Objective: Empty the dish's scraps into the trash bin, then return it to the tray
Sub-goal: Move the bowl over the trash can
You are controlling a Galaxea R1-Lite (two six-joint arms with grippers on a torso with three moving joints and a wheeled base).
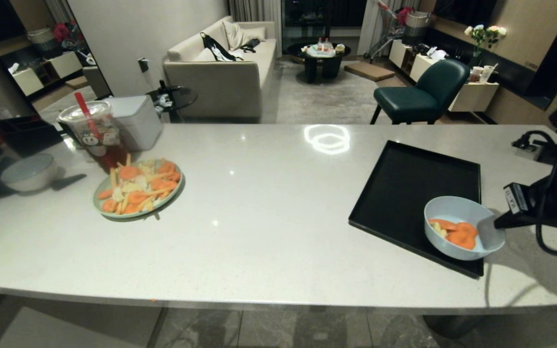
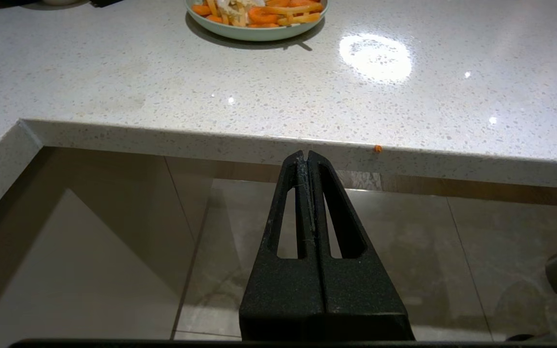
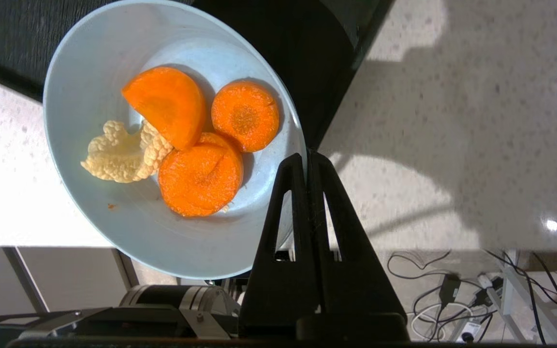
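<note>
Dish (image 1: 452, 212) with scraps (image 1: 455, 233) — rim clenched by right gripper (image 3: 306, 159) — above tray (image 1: 404, 188) near-right corner; left gripper (image 2: 307, 157) closed, empty, below counter (image 2: 114, 87) edge.

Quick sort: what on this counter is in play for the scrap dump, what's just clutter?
In play:
- light-blue dish, rim pinched by right pincer
- scraps in it
- black tray
- trash bin: not in view

Clutter:
- green plate of vegetables
- grey-white bowl
- drink cup
- left pincer, shut, parked below counter edge
</note>
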